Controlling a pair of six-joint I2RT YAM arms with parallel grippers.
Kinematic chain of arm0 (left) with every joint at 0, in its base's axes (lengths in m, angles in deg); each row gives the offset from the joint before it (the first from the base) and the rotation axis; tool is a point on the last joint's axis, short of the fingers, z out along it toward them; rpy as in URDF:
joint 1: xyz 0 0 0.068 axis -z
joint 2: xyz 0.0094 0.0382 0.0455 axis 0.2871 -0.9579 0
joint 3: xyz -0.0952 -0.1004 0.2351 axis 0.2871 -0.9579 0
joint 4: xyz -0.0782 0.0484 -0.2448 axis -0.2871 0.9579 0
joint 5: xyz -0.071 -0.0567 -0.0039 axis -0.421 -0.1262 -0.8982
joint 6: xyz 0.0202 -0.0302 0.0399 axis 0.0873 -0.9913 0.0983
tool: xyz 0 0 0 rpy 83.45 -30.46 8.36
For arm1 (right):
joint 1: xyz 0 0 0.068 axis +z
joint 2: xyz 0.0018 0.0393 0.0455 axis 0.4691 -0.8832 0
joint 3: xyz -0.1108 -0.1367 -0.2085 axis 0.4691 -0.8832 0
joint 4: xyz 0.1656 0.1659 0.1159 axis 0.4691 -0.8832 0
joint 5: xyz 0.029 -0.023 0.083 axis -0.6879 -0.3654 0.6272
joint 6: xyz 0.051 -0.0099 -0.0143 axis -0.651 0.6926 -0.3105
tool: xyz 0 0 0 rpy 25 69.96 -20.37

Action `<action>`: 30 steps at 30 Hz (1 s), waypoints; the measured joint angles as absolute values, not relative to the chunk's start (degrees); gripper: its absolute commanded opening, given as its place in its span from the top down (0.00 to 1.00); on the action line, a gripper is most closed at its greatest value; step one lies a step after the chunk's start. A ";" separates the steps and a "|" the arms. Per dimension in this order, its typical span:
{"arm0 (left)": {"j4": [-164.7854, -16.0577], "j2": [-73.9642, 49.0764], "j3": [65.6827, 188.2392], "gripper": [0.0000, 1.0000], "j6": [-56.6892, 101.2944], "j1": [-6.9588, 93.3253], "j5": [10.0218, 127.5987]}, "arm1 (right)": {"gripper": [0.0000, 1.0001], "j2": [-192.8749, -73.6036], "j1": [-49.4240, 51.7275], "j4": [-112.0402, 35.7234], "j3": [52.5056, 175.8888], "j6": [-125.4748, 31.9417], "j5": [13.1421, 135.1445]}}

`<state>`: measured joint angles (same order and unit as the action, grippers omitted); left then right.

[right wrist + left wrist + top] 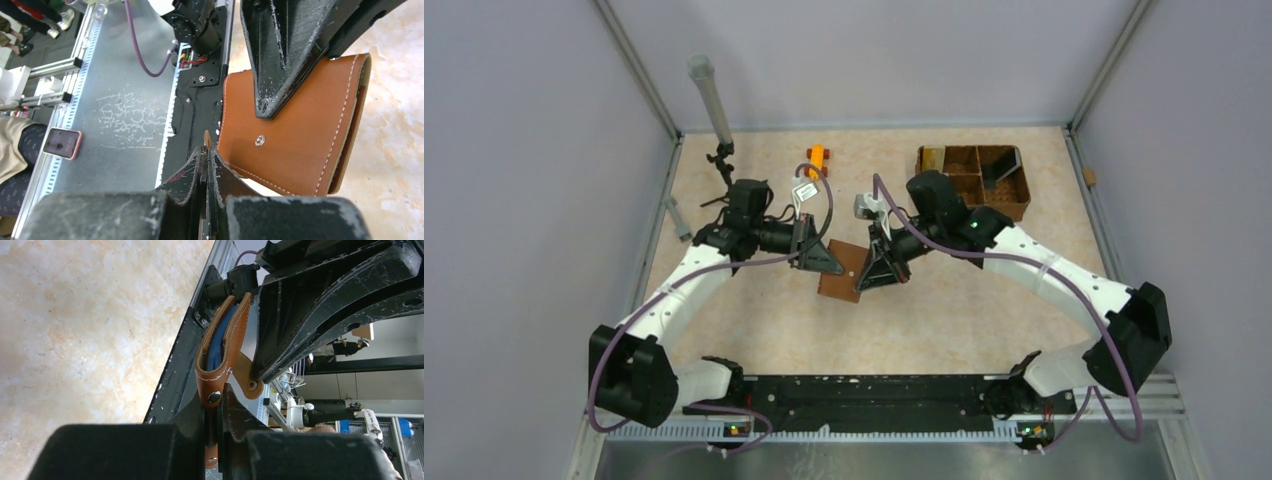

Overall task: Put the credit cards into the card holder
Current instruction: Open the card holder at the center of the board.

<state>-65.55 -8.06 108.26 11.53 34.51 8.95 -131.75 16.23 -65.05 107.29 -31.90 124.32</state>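
Left tool (pixel 216 407) pinches a studded edge of the brown card holder (pixel 295 130). Right tool (pixel 205 152) is pressed together on its thin tab. The holder sits between them, over mid-surface (pixel 944 320).

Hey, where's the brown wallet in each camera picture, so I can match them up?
Top view: wallet near the picture's middle.
Left wrist: wallet in the middle, edge-on, blue lining showing.
Right wrist: wallet right of centre, flat brown face with snap.
Shared landmark: black base rail.

No legible text or labels
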 measured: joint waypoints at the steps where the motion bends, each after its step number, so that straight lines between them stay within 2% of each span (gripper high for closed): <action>1: -65.53 -8.08 108.33 1.00 11.53 34.51 9.00 | 0.97 -131.36 16.25 -65.05 107.25 -32.05 123.82; 4: -65.31 -8.02 109.20 1.00 12.23 34.51 10.64 | 0.60 -129.65 16.65 -64.35 106.94 -33.76 119.49; 6: -65.64 -7.78 109.93 1.00 13.68 34.14 16.01 | 0.44 -127.44 17.54 -63.39 105.98 -36.55 115.91; 8: -65.75 -6.97 110.10 1.00 14.86 33.44 22.33 | 0.35 -124.97 18.61 -61.94 104.54 -39.39 111.25; 12: -67.43 -3.36 109.31 1.00 14.83 33.00 31.86 | 0.33 -120.56 19.22 -56.28 100.23 -46.17 98.32; 15: -70.36 0.53 106.73 1.00 13.00 33.02 36.87 | 0.21 -120.30 19.22 -52.66 97.22 -52.90 88.02; 18: -72.90 2.67 104.02 1.00 10.66 33.57 41.56 | 0.20 -121.35 19.27 -50.54 94.66 -59.90 80.24; 22: -76.66 2.69 99.17 1.00 6.03 35.29 45.61 | 0.20 -123.18 20.03 -48.74 92.52 -67.02 73.97; 30: -81.53 0.55 90.87 1.00 -2.45 40.48 50.83 | 0.20 -128.30 22.61 -47.39 91.49 -74.72 68.81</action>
<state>-81.53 0.55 90.87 -2.45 40.48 50.83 -128.30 22.61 -47.39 91.49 -74.72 68.81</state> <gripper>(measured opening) 0.080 0.799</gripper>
